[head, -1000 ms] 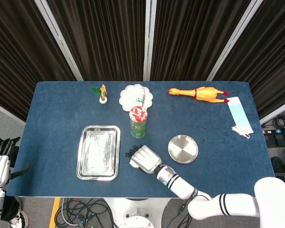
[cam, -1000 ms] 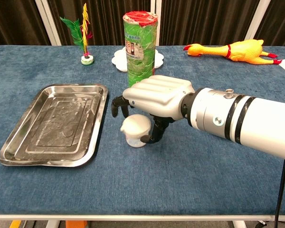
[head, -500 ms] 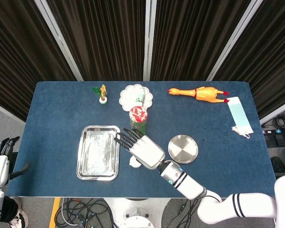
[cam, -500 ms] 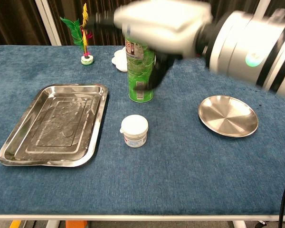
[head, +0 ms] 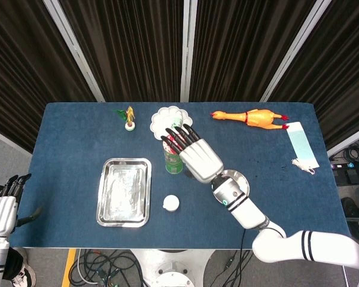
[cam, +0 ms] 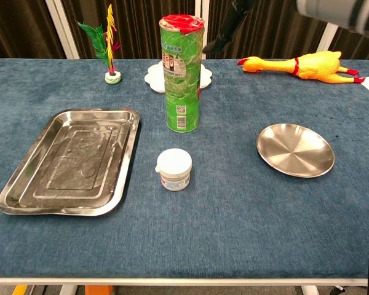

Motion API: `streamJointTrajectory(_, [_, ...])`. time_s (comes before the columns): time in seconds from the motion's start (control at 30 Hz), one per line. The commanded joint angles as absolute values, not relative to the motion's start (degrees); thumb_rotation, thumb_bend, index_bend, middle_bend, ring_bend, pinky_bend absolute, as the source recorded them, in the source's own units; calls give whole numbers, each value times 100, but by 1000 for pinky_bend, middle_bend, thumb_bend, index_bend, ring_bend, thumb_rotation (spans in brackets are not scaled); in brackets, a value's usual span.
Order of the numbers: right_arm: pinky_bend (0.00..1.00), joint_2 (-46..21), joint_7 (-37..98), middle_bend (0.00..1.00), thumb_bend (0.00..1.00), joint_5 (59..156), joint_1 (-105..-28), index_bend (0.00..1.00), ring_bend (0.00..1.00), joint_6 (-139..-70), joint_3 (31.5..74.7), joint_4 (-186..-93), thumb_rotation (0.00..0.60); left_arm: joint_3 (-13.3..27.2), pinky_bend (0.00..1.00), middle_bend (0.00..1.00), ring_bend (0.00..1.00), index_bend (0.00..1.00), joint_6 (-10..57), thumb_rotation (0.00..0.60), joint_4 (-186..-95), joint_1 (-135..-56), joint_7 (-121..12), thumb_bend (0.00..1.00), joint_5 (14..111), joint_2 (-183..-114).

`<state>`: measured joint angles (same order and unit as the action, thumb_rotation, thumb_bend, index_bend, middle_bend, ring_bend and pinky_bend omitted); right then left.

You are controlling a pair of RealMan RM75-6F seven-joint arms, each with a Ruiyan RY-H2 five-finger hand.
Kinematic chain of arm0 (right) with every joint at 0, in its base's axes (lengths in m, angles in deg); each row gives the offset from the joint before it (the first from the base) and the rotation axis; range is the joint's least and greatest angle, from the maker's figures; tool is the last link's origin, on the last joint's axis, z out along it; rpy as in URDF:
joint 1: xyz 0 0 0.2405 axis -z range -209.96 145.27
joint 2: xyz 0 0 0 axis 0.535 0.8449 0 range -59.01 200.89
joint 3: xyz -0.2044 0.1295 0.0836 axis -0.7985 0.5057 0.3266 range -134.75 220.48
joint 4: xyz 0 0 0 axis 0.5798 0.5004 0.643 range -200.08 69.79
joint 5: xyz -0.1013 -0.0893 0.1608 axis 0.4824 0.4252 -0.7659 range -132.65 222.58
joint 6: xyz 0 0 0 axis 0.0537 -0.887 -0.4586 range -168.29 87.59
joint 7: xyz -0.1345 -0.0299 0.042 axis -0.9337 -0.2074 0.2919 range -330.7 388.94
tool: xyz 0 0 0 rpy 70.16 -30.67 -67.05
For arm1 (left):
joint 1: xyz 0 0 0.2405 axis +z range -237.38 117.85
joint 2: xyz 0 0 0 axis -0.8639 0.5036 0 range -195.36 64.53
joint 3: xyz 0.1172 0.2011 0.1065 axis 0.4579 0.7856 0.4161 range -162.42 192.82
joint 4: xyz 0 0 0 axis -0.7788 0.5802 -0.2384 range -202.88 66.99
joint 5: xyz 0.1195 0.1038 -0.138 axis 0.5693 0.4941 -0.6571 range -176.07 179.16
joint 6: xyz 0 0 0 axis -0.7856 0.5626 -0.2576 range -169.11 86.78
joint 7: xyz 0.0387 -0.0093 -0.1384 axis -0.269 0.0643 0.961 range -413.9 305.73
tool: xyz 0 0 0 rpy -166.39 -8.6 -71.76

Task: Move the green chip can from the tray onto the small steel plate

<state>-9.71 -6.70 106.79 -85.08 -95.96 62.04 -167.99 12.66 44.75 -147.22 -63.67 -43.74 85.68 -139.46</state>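
Your right hand [head: 194, 152] hangs high above the table [cam: 246, 203] with fingers spread, holding nothing — in the head view it covers part of the can [cam: 182, 74]. The can stands upright on the bare table, between the tray [cam: 67, 161] and the plate [cam: 295, 149], touching neither. Its green label carries print too small to read; the lid is red. A small white jar [cam: 174, 169] sits just in front of it. Your left hand [head: 1, 209] waits off the table's edge, fingers apart, empty.

Green chip can [cam: 183, 74] with red lid, seemingly printed; yellow rubber chicken [cam: 302, 64].
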Motion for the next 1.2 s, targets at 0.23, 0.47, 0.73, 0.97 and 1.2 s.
streamJointTrajectory(0.23, [1,-1407,-893,9,58,9099,-9466,0,0,-8845,6324,-15735,600,1282,299,139,68,120,4445,600,-14733,-6373,-4345,175,8607,-13912])
streamJointTrajectory(0.47, [230,-1649,-671,118,94,9181,-9634,30,80,-8924,6199,-15416,600,1308,299,139,68,120,4548,600,-14766,-6336,-4376,174,8703,-13897])
streamJointTrajectory(0.73, [523,-1726,-387,332,163,9511,-9574,350,332,-9212,6070,-15304,600,1312,299,139,68,120,4584,600,-14714,-6327,-4352,175,8751,-13937])
streamJointTrajectory(0.97, [583,-1381,-163,395,197,9927,-9367,431,398,-9596,6086,-15718,600,1315,299,139,68,120,4544,600,-14745,-6345,-4379,174,8760,-13925])
streamJointTrajectory(1.2, [585,-367,-74,403,196,10150,-8907,438,404,-9979,6090,-16767,600,1330,299,139,68,120,4424,600,-14831,-6386,-4448,174,8740,-13921])
